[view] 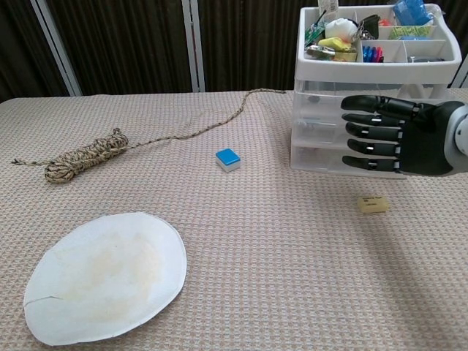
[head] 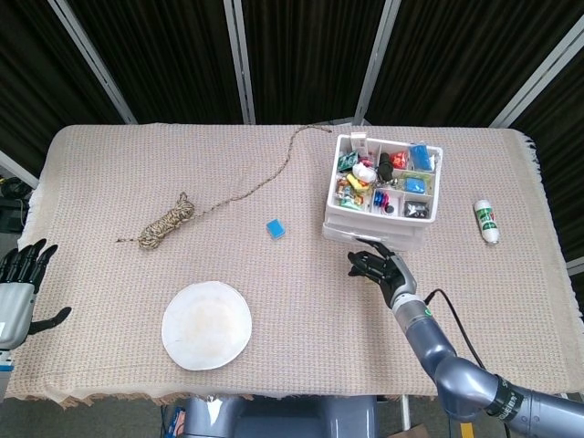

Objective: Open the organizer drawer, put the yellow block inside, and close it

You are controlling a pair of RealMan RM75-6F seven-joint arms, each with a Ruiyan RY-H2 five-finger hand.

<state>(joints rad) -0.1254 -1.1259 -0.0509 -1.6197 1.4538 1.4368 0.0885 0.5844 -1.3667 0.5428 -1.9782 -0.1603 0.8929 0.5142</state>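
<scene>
The white organizer (head: 334, 203) with a filled top tray stands at the back right; its stacked drawers (view: 316, 140) face me. My right hand (view: 395, 136) hovers just in front of the drawer fronts, fingers stretched sideways across them, and I see nothing held. From the head view, that right hand (head: 378, 268) sits close before the organizer's lower front and covers the block. The small yellow block (view: 374, 204) lies on the cloth just below the hand. My left hand (head: 20, 281) hangs open over the table's left edge.
A blue block (view: 228, 159) lies left of the organizer. A coiled rope (view: 84, 155) trails toward the back. A white plate (view: 104, 276) sits near the front left. A white tube (head: 486, 221) lies right of the organizer.
</scene>
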